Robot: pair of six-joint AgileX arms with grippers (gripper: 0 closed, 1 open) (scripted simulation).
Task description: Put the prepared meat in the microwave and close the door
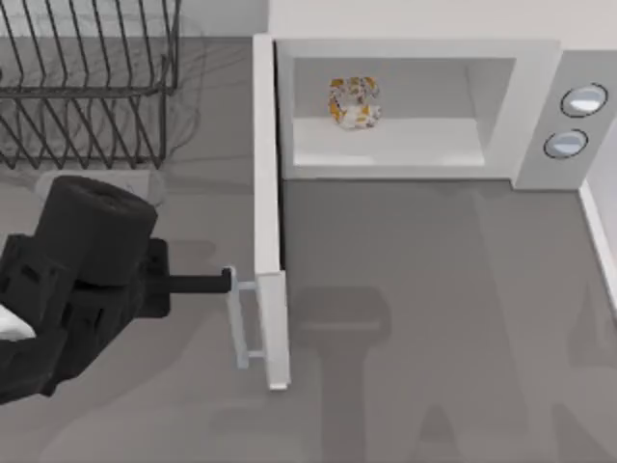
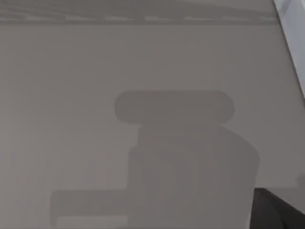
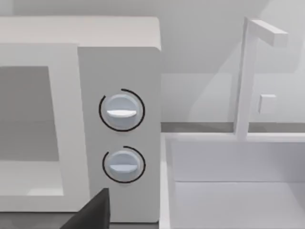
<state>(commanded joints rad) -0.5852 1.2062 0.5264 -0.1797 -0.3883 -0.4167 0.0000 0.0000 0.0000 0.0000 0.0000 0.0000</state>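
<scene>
**A:** So where were we at here? The prepared meat [image 1: 354, 103], that small mottled orange-and-white chunk, was already sitting on the floor of the big white boxy microwave [image 1: 415, 53], left of the cavity's middle. The tall white slab door [image 1: 267, 212] stood wide open, swung out toward the near side.

**B:** Yep, and our left gripper [image 1: 228, 281] was out on the door's left side, fingertips right at the light grey bar handle [image 1: 239, 323]. We honestly couldn't tell if the fingers were clamped on it or just touching. Right arm was parked over by the two round silver-rimmed dials [image 3: 122, 138].

**A:** Biggest risk, we figured: the tip sat near the bar's far end, so a push could've slid off, leaving the door ajar.

**B:** Or shoving too hard could've shifted the whole microwave.
</scene>
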